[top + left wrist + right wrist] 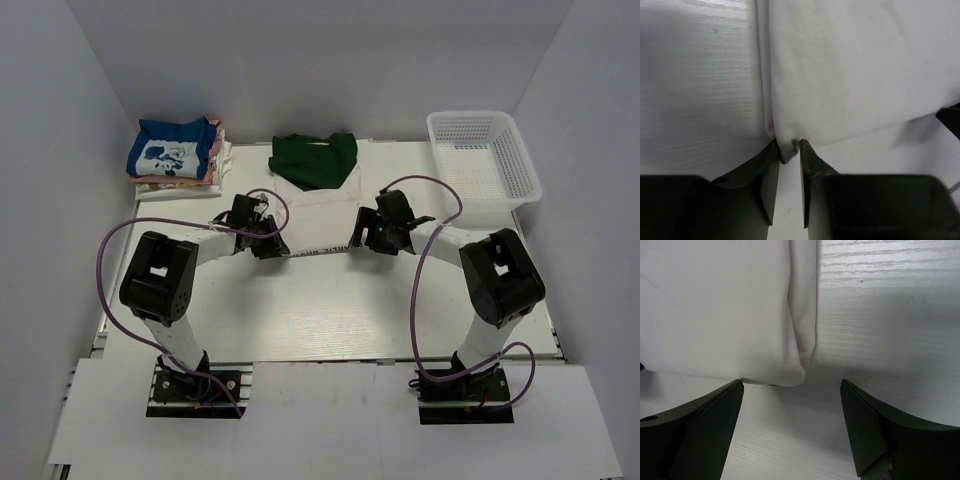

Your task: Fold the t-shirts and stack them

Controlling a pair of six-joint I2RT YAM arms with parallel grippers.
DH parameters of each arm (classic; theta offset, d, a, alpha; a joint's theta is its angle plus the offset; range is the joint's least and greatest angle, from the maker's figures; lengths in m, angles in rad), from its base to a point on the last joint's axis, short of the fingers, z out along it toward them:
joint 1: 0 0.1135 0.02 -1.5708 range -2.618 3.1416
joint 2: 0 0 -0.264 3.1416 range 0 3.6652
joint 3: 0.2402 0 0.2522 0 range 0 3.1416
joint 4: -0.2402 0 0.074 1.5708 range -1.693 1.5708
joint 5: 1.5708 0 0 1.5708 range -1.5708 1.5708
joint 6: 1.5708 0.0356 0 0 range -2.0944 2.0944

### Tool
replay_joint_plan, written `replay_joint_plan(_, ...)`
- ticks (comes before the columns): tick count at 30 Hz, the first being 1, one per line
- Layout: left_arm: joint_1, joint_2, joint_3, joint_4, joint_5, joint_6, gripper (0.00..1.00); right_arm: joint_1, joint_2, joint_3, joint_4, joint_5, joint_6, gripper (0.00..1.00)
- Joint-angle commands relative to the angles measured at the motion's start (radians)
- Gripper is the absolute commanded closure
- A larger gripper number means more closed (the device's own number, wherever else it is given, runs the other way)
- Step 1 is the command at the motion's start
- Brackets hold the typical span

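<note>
Top external view: a cream t-shirt (312,212) lies spread flat in the middle of the white surface (300,320), with dark lettering along its near edge. The left pincer (272,248) sits at that edge's left corner and the right pincer (362,238) at its right corner, both arms reaching in from the near side. Just beyond the cream shirt, a dark green t-shirt (313,158) lies loosely bunched at the far edge. In the far left corner a folded pile has a blue t-shirt (170,150) with a white print on top and pinkish t-shirts (178,182) beneath it. A white mesh basket (485,165) stands in the far right corner, well apart from the shirts.

Left wrist view: the left pincer (790,149) is pressed nearly together, pinching the corner of the cream t-shirt (850,75) between its dark fingertips (771,155). The cloth runs away from the tips, its folded edge lying along the wood-grained surface (695,100).

Right wrist view: the right pincer (791,385) is spread wide and grips nothing. The rounded corner of the cream t-shirt (715,305) lies flat on the surface (890,315) just beyond the gap between the fingers (715,420), nearer the left one, with a doubled hem running away along the cloth's right side.
</note>
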Motion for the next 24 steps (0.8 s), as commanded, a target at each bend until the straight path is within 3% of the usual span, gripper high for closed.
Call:
replay_joint_plan(1, -0.006, 0.041, -0.010, -0.019, 0.012, 0.008, 0.67, -0.012, 0.029, -0.011, 0.040, -0.020, 0.011, 0.19)
replay_joint_plan(4, -0.006, 0.041, -0.001, -0.019, 0.022, 0.008, 0.84, -0.020, 0.054, -0.008, 0.087, -0.054, 0.017, 0.31)
replay_joint_plan(6, -0.006, 0.041, -0.001, -0.030, 0.022, 0.008, 0.87, -0.020, 0.069, 0.003, 0.104, -0.074, 0.024, 0.37)
replay_joint_plan(8, -0.006, 0.041, -0.001, -0.030, 0.012, 0.008, 0.98, -0.023, 0.077, 0.000, 0.121, -0.081, 0.027, 0.62)
replay_joint_plan(10, -0.006, 0.031, -0.001, -0.030, 0.012, 0.008, 1.00, -0.025, 0.088, 0.002, 0.133, -0.085, 0.022, 0.94)
replay_joint_plan(11, -0.006, 0.021, -0.001, -0.030, 0.012, 0.008, 1.00, -0.024, 0.088, 0.003, 0.129, -0.080, 0.002, 0.99)
replay_joint_plan(18, -0.031, -0.115, -0.071, -0.096, -0.003, 0.008, 1.00, -0.012, -0.019, -0.075, 0.072, -0.114, -0.044, 1.00)
replay_joint_plan(24, -0.087, -0.460, -0.183, -0.212, 0.029, -0.015, 1.00, 0.008, -0.307, -0.175, -0.216, -0.192, -0.087, 1.00)
